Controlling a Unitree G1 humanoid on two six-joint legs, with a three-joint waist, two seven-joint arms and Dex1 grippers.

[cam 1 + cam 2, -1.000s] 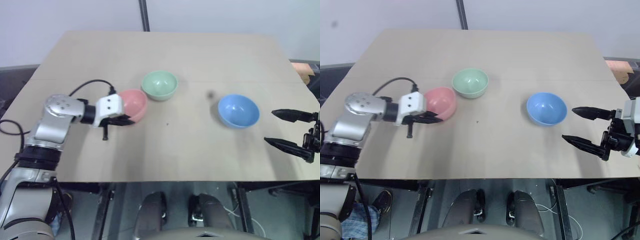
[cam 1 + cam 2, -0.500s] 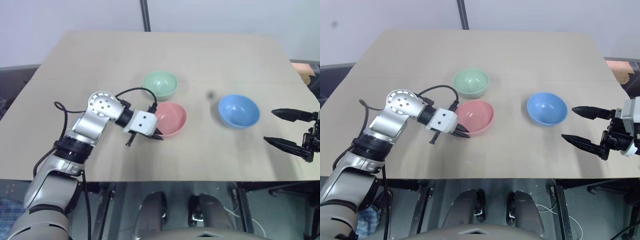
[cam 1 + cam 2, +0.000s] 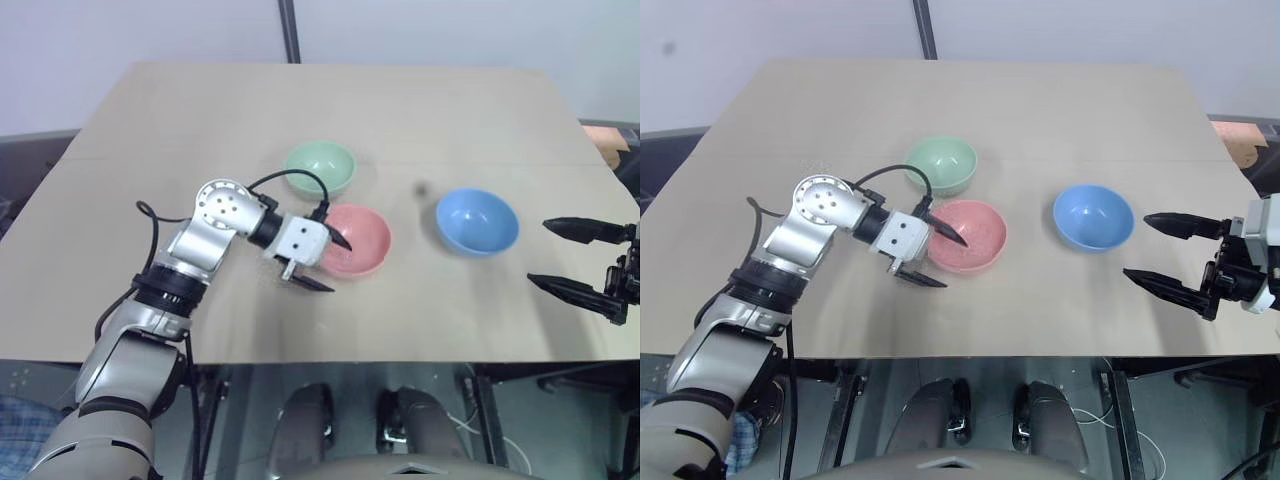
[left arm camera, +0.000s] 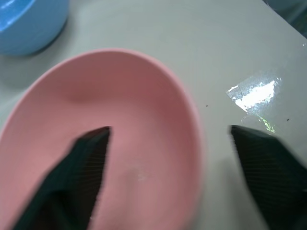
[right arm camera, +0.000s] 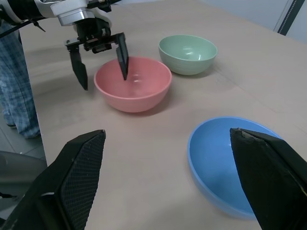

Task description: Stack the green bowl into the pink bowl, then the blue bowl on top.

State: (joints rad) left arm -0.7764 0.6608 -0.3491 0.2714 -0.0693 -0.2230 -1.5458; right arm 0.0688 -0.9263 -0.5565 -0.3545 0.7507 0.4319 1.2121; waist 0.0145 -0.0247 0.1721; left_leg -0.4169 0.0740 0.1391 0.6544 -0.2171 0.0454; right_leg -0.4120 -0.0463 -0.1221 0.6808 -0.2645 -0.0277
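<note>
Table (image 3: 150,130) of pale wood is seen carrying three bowls, all upright and empty. The left tool (image 3: 327,262) is spread wide at the pink bowl (image 3: 362,238), one finger reaching over the rim above the bowl's inside, the other outside the wall on the side toward the near edge; in the left wrist view the bowl's rim is seen between the two fingers, and no grip on it is made. The pink bowl is set on the table near the middle, somewhat toward the near edge. The green bowl (image 3: 320,166) is placed just beyond it toward the far edge and slightly to the left, close by but apart. The blue bowl (image 3: 477,220) is found further toward the right edge, well apart from the pink one. The right tool (image 3: 580,259) is held beside the right edge of the table, its fingers wide apart and nothing between them, near the blue bowl but not touching it.
</note>
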